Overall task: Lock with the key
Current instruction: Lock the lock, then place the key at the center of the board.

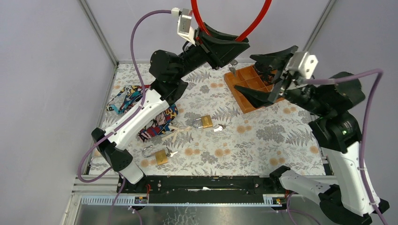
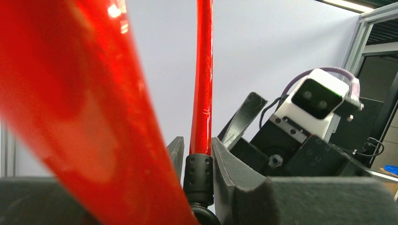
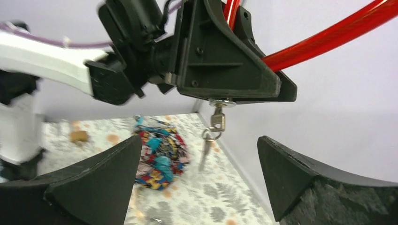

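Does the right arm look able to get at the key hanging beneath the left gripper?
Probably yes: the right gripper stands open facing the key, which dangles below the lock in the left gripper, nothing between.

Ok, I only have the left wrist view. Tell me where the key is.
Observer: The key hangs from the red cable lock, just beneath the left jaws.
Operator: Give me the right jaws' state.
Observer: The right jaws are wide open and empty.
Operator: Report what lies below.
Observer: A brass padlock lies on the table, a small key beside it.
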You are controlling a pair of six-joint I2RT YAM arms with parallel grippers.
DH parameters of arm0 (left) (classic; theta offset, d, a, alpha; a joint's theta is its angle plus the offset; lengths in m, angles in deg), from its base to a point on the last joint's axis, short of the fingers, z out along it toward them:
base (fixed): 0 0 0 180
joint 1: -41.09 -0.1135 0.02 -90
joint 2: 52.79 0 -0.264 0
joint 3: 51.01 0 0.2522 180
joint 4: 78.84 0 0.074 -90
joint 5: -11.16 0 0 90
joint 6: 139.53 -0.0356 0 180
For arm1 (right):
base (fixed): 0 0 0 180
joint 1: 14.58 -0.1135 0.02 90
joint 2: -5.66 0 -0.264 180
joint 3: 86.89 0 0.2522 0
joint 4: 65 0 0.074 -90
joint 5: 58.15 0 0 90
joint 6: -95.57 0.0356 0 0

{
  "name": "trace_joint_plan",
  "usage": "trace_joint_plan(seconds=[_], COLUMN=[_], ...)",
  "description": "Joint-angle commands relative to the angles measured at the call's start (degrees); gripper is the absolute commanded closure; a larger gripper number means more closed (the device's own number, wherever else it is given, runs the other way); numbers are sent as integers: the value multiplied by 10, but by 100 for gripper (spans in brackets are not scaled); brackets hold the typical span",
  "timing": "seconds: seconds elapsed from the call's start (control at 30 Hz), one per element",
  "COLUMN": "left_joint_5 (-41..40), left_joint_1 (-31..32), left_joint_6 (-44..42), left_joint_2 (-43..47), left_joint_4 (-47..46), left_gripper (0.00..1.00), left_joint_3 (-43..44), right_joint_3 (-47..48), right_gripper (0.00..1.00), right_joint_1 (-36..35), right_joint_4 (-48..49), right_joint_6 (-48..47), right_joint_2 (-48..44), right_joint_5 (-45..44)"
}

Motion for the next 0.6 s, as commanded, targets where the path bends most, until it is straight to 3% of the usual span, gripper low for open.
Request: trace_joint_plan(seconds=[0.0,0.1,0.2,0.43,0.57], left_joint_5=[18,18,23,28,31], left_joint_1=[-3,-1,3,10,11], left_joint_6=[-31,-35,-43,-48,-46], left_joint_2=[5,8,14,23,25], left_joint_4=[-51,-50,-49,-51,-51], left_gripper=[100,100,100,100,100], left_joint_3=[18,13,7,-5,-5], right_joint_3=[62,95,91,136,133], right_gripper=[0,0,10,32,38], right_joint_1=[0,0,0,0,0], right_joint_4=[-19,-33,-8,-23,-37], right_joint_6=[169,241,261,259,234], right_joint_2=[18,52,55,93,94], right_joint_5=[18,65,45,49,27])
